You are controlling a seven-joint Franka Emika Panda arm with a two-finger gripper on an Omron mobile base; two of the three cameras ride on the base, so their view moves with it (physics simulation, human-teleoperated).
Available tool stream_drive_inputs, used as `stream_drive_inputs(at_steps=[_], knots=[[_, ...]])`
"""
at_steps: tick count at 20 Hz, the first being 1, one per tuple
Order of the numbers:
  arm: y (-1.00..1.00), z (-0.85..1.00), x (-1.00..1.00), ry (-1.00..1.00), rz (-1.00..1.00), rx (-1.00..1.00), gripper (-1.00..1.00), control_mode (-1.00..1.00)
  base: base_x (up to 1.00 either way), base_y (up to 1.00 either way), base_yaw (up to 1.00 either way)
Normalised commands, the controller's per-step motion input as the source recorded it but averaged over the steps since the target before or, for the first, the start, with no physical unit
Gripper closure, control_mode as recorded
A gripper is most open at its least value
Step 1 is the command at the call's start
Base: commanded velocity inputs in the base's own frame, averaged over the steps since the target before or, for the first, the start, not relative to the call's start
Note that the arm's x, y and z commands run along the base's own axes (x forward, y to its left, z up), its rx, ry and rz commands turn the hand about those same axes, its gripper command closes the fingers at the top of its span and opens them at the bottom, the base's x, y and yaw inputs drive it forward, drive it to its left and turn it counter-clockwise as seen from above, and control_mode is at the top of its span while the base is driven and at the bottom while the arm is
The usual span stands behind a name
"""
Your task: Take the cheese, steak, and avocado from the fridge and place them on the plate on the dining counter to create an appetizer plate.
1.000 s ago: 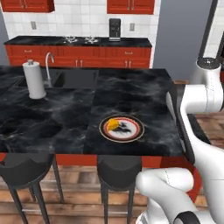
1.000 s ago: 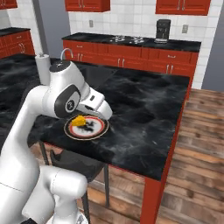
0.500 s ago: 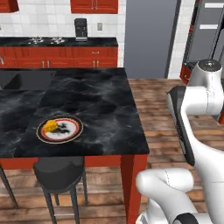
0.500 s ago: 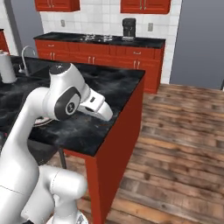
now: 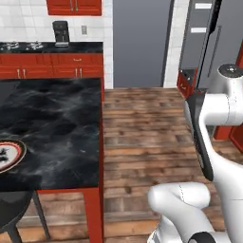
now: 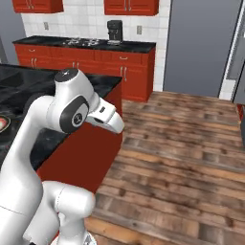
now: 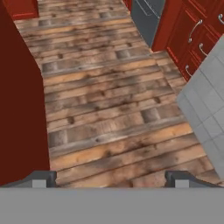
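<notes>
**Plate at the counter's edge, arm turned toward the floor with nothing in hand**

The plate sits on the dining counter, at the far left of the left base view, with a dark printed design in its white middle and no food on the part in view. In the right base view a sliver of the plate shows at the left edge, on the black top beside the arm's shoulder.

The gripper points down at the wooden floor; its two fingertips stand far apart and nothing sits between them. The red base of the counter rises just to one side of it in the hand view.

The fridge stands past the open floor, at the upper right of the left base view, its grey door panels well apart from the arm. Whether it is open cannot be told.

Judged from here, the risks lie in the travel. The arm is folded close to the counter's corner, so a swing could clip the red base. A poor stop before the fridge would leave its shelves beyond reach or crowd the door.
</notes>
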Motion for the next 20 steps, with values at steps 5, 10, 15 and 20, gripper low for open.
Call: stream_drive_inputs(at_steps=[5,10,15,20], knots=[[0.0,0.0,0.0,0.0,0.0,0.0,-1.0,1.0,1.0,-0.68,0.12],[0.0,0.0,0.0,0.0,0.0,0.0,-1.0,1.0,1.0,-0.33,0.08],[0.0,0.0,0.0,0.0,0.0,0.0,-1.0,1.0,1.0,-0.25,0.02],[0.0,0.0,0.0,0.0,0.0,0.0,-1.0,1.0,1.0,-0.24,-0.03]])
